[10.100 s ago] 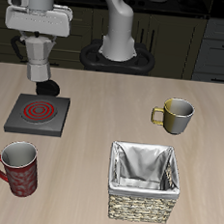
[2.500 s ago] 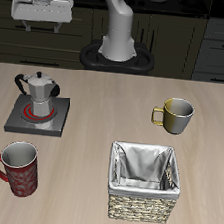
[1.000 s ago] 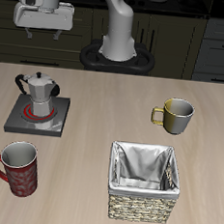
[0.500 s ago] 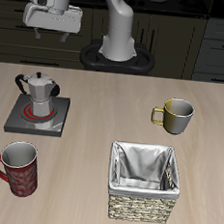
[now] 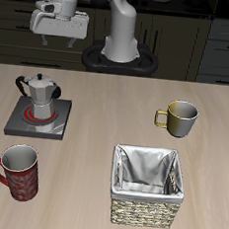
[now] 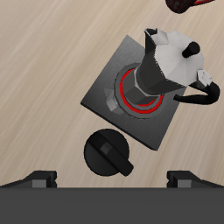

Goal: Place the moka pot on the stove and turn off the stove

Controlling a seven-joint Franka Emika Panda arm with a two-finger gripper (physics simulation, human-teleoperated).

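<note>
The silver moka pot [image 5: 36,93] stands upright on the dark-grey stove [image 5: 48,126], its black handle sticking out to one side. Its spiral rings still glow red around the pot's base [image 6: 131,101]. My gripper [image 5: 59,38] hangs high above the table, behind the stove, open and holding nothing. In the wrist view the moka pot [image 6: 168,63] and stove [image 6: 103,87] lie below me, with the black knob [image 6: 108,153] at the plate's back edge, nearest my gripper [image 6: 112,179]. The two fingertips [image 6: 40,178] stand wide apart.
A red patterned mug [image 5: 17,171] stands near the table's front edge before the stove. An olive-gold mug [image 5: 179,117] sits across the table, and a lined wicker basket [image 5: 146,198] stands in front of it.
The moka pot, held above the stove ten seconds ago, now stands on it, released. Over the last second the open gripper has drifted sideways toward the robot's base and slightly down.
</note>
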